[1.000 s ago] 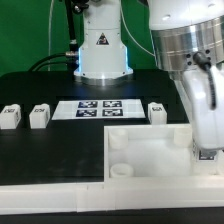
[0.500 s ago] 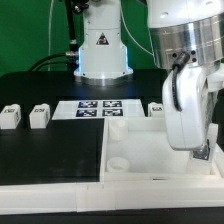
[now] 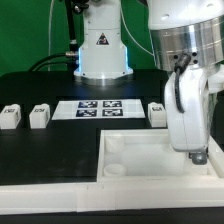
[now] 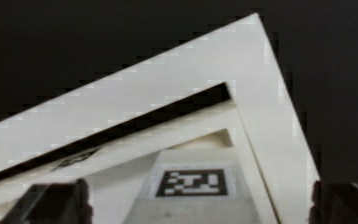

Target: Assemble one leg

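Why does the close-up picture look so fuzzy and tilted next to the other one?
Wrist view: soft and slightly blurred, the white tray running diagonally against near-black, its square tag legible but fuzzy; the dark fingertips are out of focus. Exterior view: evenly lit and sharper, though the white tray nearly washes out, and the pincer casts little shadow.

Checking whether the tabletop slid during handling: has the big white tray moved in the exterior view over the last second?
Yes. The tray has turned, and its corner now lies farther from the marker board.
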Tool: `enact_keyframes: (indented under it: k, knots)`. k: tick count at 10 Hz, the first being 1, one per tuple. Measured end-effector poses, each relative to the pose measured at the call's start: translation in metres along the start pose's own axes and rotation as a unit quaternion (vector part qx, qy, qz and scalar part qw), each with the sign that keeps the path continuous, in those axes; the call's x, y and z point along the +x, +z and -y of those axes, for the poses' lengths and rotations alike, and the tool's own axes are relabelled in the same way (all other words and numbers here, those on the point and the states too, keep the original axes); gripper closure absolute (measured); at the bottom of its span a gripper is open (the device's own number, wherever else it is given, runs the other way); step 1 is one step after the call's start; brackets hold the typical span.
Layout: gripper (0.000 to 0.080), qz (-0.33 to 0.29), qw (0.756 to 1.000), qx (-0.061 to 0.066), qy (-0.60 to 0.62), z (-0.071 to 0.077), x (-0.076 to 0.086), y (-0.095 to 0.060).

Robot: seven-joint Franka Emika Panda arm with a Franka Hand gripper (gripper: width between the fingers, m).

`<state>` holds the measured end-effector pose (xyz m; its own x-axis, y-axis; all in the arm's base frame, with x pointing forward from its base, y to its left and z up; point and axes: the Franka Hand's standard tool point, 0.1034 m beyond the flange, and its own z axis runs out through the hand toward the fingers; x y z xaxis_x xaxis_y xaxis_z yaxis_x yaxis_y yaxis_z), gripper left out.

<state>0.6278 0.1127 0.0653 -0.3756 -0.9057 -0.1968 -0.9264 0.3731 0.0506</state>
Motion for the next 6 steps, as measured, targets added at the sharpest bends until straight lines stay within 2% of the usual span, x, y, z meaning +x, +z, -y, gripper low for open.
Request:
enact_keyframes:
  k: [1,3,4,6]
  knots:
    - [0.0164,0.001,1.0,-0.001,-0.015,-0.005,-0.002,-0.006]
    - [0.0151,0.008,1.0,0.002,-0.026,-0.016,-0.008,-0.031]
    - [0.0151,0.01,1.0,-0.002,-0.026,-0.021,-0.008,-0.037]
    - [0.0151,0.009,1.0,-0.004,-0.027,-0.022,-0.007,-0.034]
